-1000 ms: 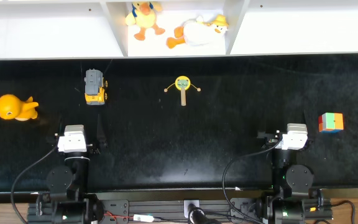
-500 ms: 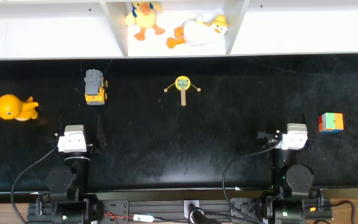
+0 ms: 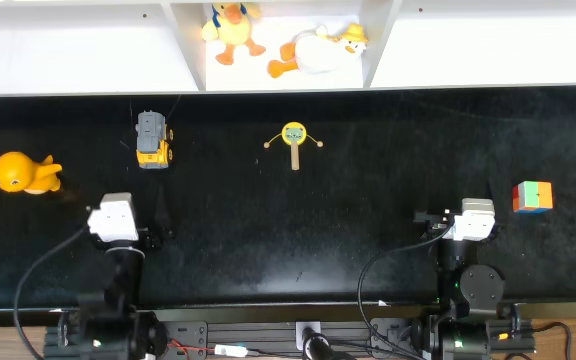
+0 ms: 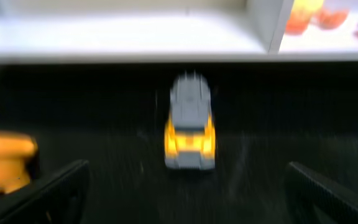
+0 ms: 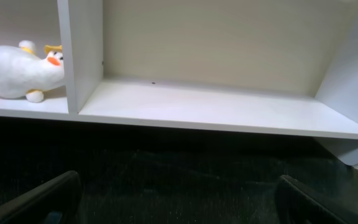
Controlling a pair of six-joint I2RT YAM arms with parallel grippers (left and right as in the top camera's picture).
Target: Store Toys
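A grey and yellow toy truck (image 3: 152, 139) (image 4: 190, 121) stands on the black mat at the back left. An orange duck (image 3: 26, 173) (image 4: 2, 165) lies at the far left. A small green rattle drum (image 3: 293, 137) lies in the middle, and a coloured cube (image 3: 531, 197) sits at the right. My left gripper (image 4: 185, 186) is open, well above the mat, short of the truck and facing it. My right gripper (image 5: 179, 186) is open with nothing in it, facing a bare shelf compartment (image 5: 216, 109).
A white shelf (image 3: 78, 75) runs along the back. Its middle compartment holds a yellow plush duck (image 3: 232, 28) and a white plush duck (image 3: 318, 50) (image 5: 20, 71). Both arms stand near the front edge of the mat (image 3: 368, 230).
My left arm has dropped slightly and its gripper has turned a little. The right arm and the toys have not moved.
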